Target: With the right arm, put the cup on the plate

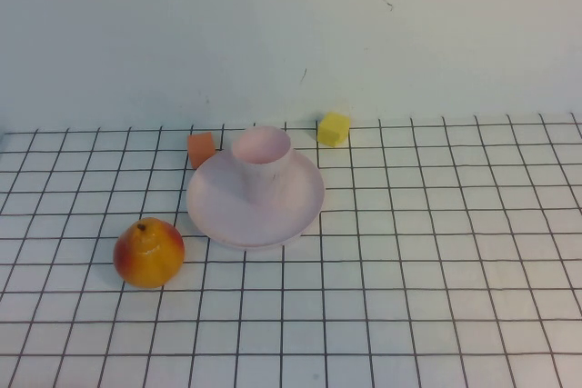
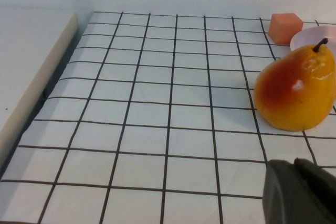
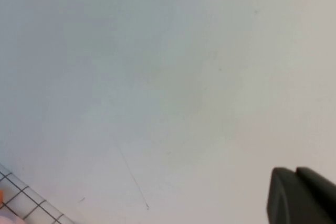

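The pale pink cup (image 1: 262, 163) stands upright on the pale pink plate (image 1: 227, 211), toward its far side, in the high view. A sliver of the plate (image 2: 314, 37) also shows in the left wrist view. Neither arm shows in the high view. My left gripper (image 2: 294, 163) is low over the gridded table near the pear, its dark fingers together and empty. My right gripper (image 3: 295, 172) is raised and faces the plain back wall, its fingers together and empty, away from the cup.
A yellow-red pear (image 1: 148, 252) lies left of the plate and shows close in the left wrist view (image 2: 296, 90). An orange cube (image 1: 201, 149) sits behind the plate's left edge. A yellow cube (image 1: 334, 128) sits behind its right.
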Tool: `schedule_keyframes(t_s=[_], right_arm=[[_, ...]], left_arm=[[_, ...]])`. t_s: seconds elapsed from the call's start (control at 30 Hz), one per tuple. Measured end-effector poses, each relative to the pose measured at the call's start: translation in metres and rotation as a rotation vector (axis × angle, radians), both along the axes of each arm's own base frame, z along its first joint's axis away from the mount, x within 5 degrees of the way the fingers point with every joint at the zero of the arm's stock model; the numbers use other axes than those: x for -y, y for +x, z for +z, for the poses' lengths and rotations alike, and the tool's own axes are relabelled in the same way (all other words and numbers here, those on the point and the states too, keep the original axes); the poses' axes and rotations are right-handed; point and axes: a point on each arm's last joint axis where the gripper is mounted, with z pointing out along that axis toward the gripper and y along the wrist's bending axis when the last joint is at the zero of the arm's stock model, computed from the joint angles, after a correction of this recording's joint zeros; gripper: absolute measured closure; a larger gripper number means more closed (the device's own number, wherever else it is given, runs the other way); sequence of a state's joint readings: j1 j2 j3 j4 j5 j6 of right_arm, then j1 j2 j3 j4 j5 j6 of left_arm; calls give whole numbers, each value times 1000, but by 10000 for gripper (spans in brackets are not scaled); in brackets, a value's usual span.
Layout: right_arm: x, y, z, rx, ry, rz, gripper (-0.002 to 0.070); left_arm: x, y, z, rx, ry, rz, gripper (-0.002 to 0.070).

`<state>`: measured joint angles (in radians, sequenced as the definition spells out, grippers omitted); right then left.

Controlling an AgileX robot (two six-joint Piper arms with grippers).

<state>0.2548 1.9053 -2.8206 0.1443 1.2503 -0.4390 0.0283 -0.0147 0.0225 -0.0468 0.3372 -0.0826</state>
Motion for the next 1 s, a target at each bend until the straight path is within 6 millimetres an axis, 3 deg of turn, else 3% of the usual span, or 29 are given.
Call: schedule_keyframes(t_s=[0.2,0.37,0.57,0.73,1.0], right_arm=[[11,-29,6,-22,-77,8,678],[17,-51,-12,-126,-155,29,678],[23,-79,-64,-340,-208,49,678],[28,-111,-126,-550,-216,81,678],[34,-144,-193,-781,-184,52,678]], left_arm=[[0,0,0,0,0,0,678],[0,0,0,0,0,0,678],[0,0,0,0,0,0,678],[0,0,0,0,0,0,678],[0,0,0,0,0,0,678]])
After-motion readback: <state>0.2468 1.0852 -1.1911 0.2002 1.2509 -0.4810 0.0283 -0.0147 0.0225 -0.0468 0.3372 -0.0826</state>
